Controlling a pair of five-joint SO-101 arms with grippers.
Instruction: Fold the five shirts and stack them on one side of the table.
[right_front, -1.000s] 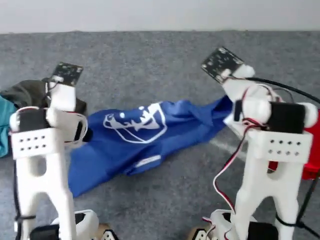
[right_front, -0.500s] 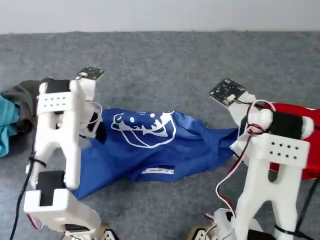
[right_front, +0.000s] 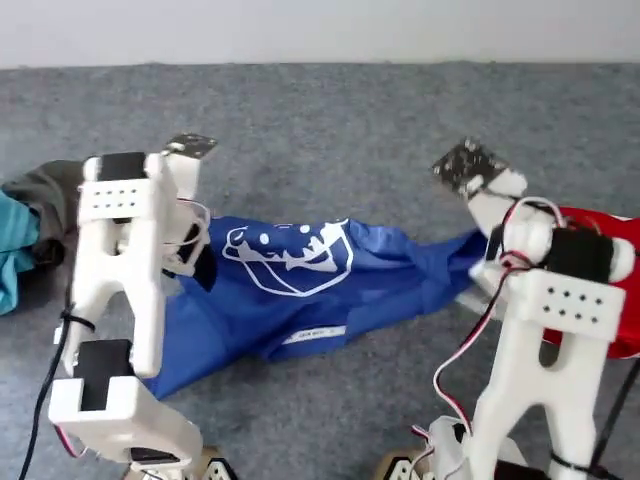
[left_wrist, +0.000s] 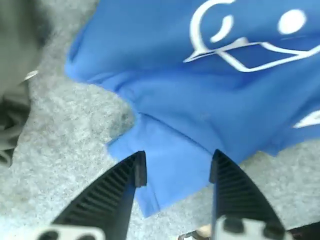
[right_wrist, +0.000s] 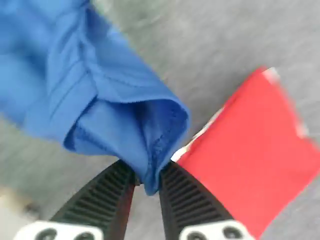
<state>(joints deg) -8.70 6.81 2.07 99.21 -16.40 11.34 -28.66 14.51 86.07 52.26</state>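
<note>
The left fingers (left_wrist: 122, 187) gape wide over the blue shirt (left_wrist: 215, 100); the right fingers (right_wrist: 187, 197) clamp its bunched edge. Its label (right_front: 308, 335) is unreadable.

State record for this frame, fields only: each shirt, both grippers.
blue shirt: unfolded, rumpled, white print up, on grey table
left gripper: open, over blue shirt's edge
right gripper: shut on bunched end of blue shirt
red shirt: flat, looks folded, right side, beside right gripper
dark grey shirt: crumpled, left side
teal shirt: crumpled, left edge, next to dark grey shirt
</note>
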